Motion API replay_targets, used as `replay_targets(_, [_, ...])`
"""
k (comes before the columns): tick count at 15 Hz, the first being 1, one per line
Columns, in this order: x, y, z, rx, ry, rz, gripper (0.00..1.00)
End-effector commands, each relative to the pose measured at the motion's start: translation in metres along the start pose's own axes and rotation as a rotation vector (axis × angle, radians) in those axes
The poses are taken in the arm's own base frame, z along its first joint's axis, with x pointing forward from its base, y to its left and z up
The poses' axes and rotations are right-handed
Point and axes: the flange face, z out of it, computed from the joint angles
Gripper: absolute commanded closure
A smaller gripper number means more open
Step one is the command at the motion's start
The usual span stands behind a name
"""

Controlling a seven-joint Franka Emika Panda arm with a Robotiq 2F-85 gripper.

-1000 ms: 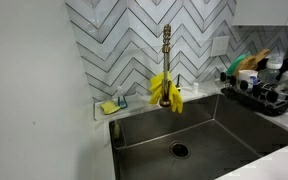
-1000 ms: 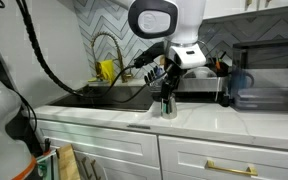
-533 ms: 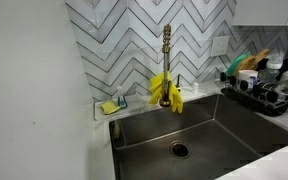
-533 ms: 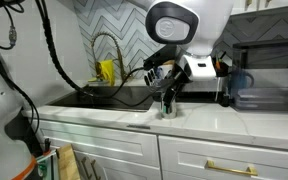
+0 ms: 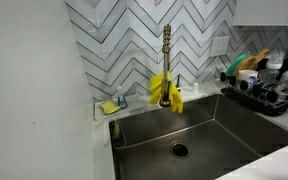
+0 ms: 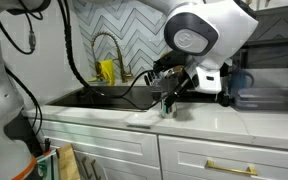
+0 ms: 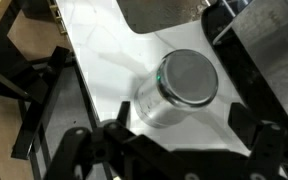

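Observation:
A small metal cup [image 7: 177, 88] with a greenish rim stands upside down on the white counter [image 7: 104, 50], close to the sink's edge. In the wrist view I look down on it from above. My gripper [image 7: 174, 138] is open, its two dark fingers spread wide to either side, with the cup just beyond the fingertips and not touched. In an exterior view the gripper [image 6: 168, 86] hangs right above the cup [image 6: 167, 106] on the counter. The gripper does not show in the sink-side exterior view.
A steel sink [image 5: 199, 128] has a brass faucet [image 5: 167, 45] with yellow gloves [image 5: 166, 92] draped on it. A yellow sponge [image 5: 109, 106] lies at its corner and a full dish rack [image 5: 269, 90] stands beside it. A black appliance [image 6: 269, 85] stands on the counter beyond the cup.
The arm's upper body has swung to the right in the exterior view. The gripper has stayed above the cup. The sink area has not changed.

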Motion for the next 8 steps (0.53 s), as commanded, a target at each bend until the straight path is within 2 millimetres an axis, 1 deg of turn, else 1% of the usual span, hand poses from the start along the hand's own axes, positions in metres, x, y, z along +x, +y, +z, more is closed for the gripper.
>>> replay_targets(1, [0.018,-0.003,0.001,0.025,-0.084,0.04,0.0])
replay_targets(4, [0.026,-0.007,0.006,0.045,-0.149,0.06,0.0])
replay_targets(8, [0.036,-0.007,0.017,0.014,-0.23,0.123,0.0])
